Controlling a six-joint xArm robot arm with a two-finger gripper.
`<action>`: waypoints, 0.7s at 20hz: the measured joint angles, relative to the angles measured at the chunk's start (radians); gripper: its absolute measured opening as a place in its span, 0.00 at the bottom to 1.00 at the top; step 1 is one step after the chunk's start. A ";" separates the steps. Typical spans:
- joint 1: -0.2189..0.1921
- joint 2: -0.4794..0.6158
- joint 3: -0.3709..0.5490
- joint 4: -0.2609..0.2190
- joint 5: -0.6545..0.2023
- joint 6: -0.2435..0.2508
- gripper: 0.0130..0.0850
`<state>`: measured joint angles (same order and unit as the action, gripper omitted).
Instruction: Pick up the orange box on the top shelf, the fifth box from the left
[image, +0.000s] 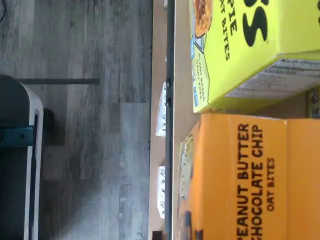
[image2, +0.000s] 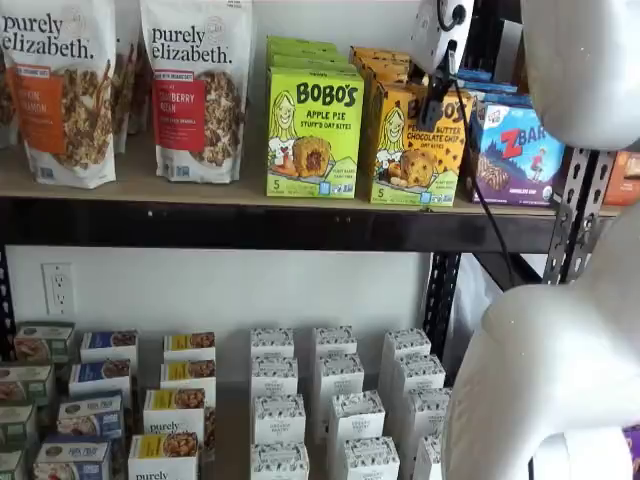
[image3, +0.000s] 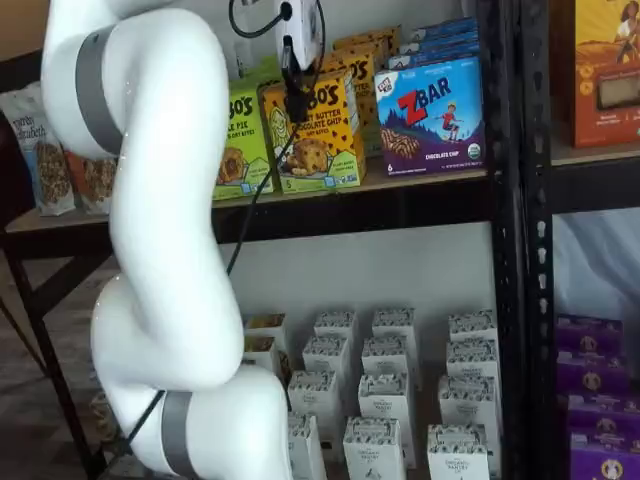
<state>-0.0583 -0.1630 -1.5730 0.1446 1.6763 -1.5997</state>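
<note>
My gripper (image2: 437, 95) hung at the upper front of the orange box (image2: 415, 150); whether its fingers gripped the box or stood apart, I could not tell. The box stood on the top shelf (image2: 250, 205), touching the green box (image2: 314, 133), ZBar box (image2: 517, 155) just beside. Risks judged: a shallow pinch slipping; the box dragging its green neighbour out.

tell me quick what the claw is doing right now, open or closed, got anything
Claw: at the front of the orange box on the top shelf; black fingers show, but cannot tell whether open, shut or gripping.
</note>
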 joint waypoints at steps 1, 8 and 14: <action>0.000 0.000 0.000 0.001 0.000 0.000 0.50; 0.003 -0.008 0.009 -0.005 -0.014 0.002 0.50; 0.002 -0.011 0.015 0.002 -0.022 0.002 0.50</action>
<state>-0.0565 -0.1745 -1.5583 0.1467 1.6543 -1.5980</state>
